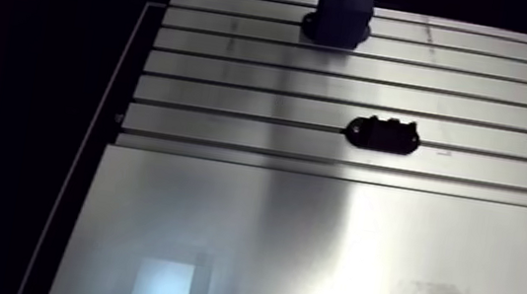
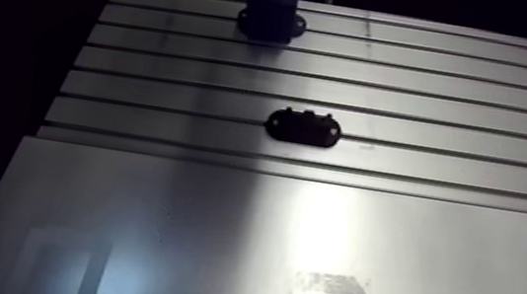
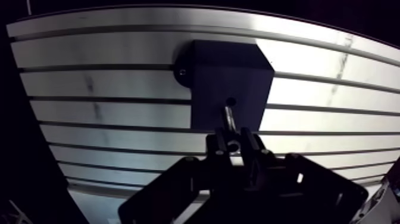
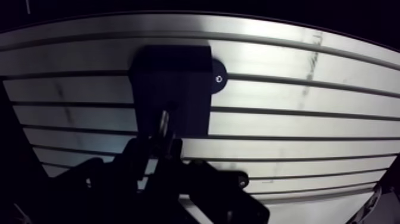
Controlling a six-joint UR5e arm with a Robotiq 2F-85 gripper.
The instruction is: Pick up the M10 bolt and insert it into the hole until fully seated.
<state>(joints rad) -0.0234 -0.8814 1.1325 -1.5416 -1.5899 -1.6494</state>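
Gripper clamped on M10 bolt, tip right at the hole in black block. Hold shank square to the block face, push slowly (watch for cocking) until head seats.

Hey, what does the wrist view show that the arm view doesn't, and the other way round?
Only the wrist view: the gripper shut on the bolt, whose tip points at a small hole in the black block. Clearer in the arm view: a low black oval fixture mid-table and the smooth plate nearer the camera. Both: the black block standing on the slotted table.
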